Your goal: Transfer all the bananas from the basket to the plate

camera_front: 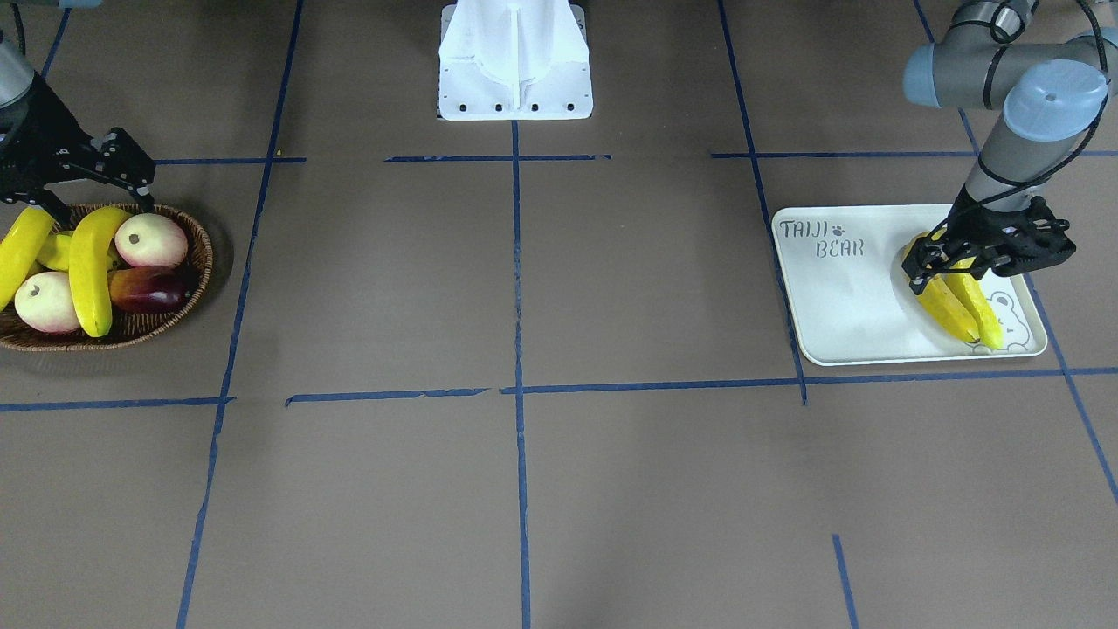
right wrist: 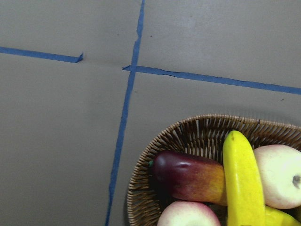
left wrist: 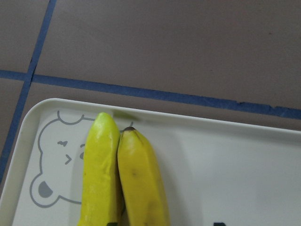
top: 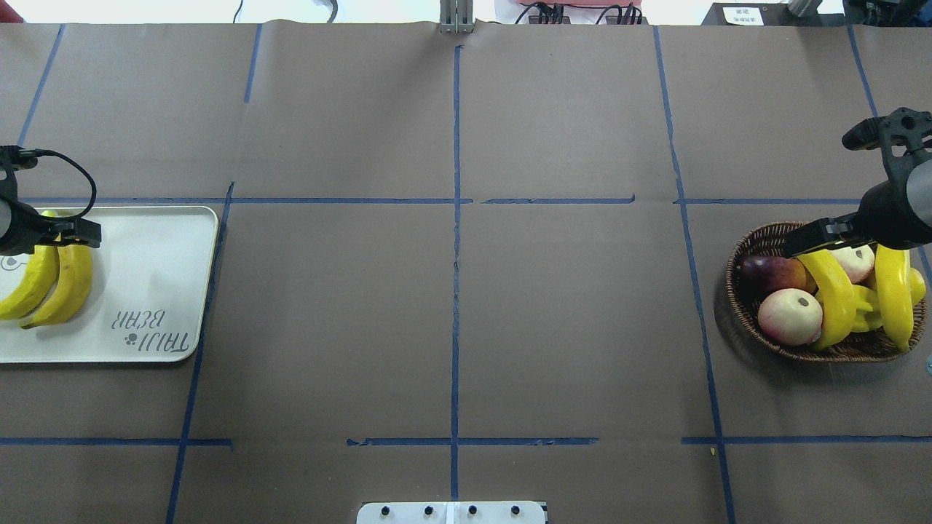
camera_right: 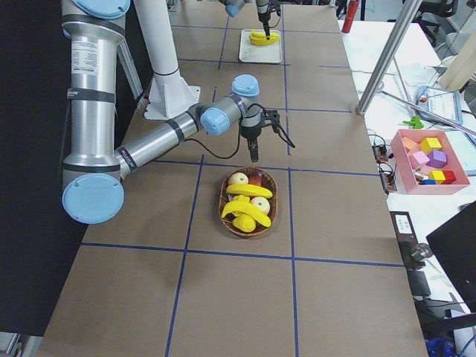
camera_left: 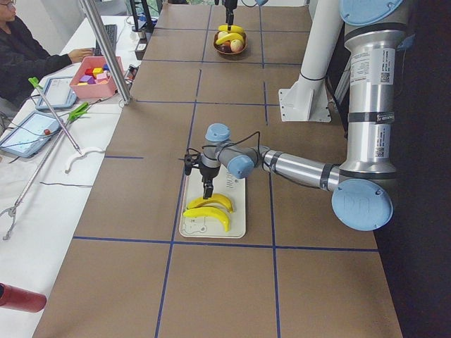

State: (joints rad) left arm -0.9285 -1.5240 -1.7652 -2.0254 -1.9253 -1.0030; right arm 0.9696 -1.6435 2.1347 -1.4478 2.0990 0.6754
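Two bananas (camera_front: 956,301) lie side by side on the cream plate (camera_front: 838,297), over the bear drawing; they also show in the left wrist view (left wrist: 136,183). My left gripper (camera_front: 948,271) hangs open just above their near ends, holding nothing. Two more bananas (camera_front: 92,271) (camera_front: 17,249) lie in the wicker basket (camera_front: 203,253), also seen from overhead (top: 834,298) (top: 894,295). My right gripper (camera_front: 98,208) is open and empty, above the basket's rim on the robot's side, over one banana's end.
The basket also holds two peaches (camera_front: 150,240) (camera_front: 45,301), a dark red fruit (camera_front: 148,288) and a starfruit (camera_front: 57,249). The robot's white base (camera_front: 515,70) stands at the table's middle edge. Blue tape lines cross the brown table.
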